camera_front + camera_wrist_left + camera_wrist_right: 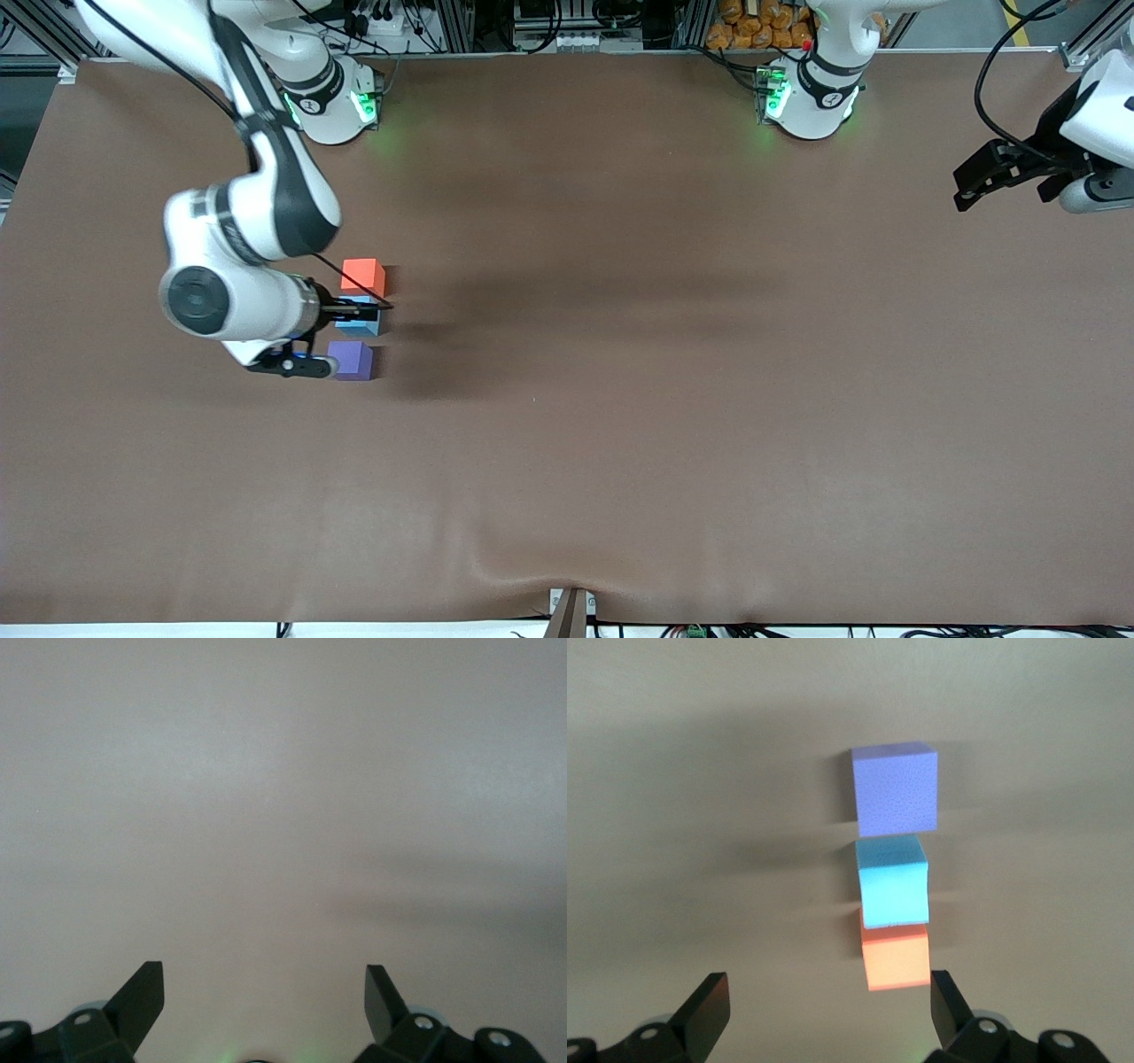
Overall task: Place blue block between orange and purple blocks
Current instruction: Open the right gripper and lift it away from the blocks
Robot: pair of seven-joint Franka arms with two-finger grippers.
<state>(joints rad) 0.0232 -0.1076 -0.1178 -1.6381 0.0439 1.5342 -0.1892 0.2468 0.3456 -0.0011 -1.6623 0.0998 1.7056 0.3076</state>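
Observation:
Three cubes stand in a short row toward the right arm's end of the table. The orange block (363, 275) is farthest from the front camera, the blue block (359, 327) is in the middle, and the purple block (353, 361) is nearest. They also show in the right wrist view: purple (893, 788), blue (893, 881), orange (897, 961). Blue sits against orange, with a narrow gap to purple. My right gripper (361, 309) (828, 1001) hangs open and empty over the row, partly covering the blue block. My left gripper (974, 182) (266, 992) waits open and empty at the left arm's end.
A brown cloth (620, 425) covers the table. A small clamp (571, 611) sits at the edge nearest the front camera. The two arm bases (332, 102) (811, 97) stand along the edge farthest from the camera.

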